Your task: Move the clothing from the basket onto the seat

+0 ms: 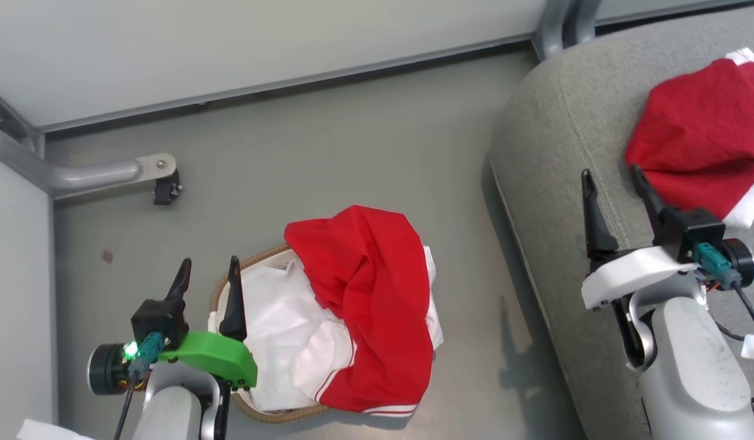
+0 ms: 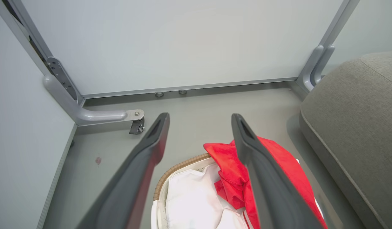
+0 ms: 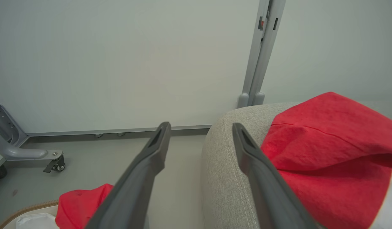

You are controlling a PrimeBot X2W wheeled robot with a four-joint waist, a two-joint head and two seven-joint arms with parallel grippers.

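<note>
Left gripper (image 1: pixel 209 264) at lower left, fingers (image 1: pixel 235 299) spread wide, empty, pointing up view. Right gripper (image 1: pixel 610 174) at right, likewise spread, empty; pale forearm (image 1: pixel 695 366) below.

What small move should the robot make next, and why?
Probably swing the open left gripper to its right and down onto the red garment draped over the basket. The other garment already lies on the seat, with the right gripper open beside it.
</note>
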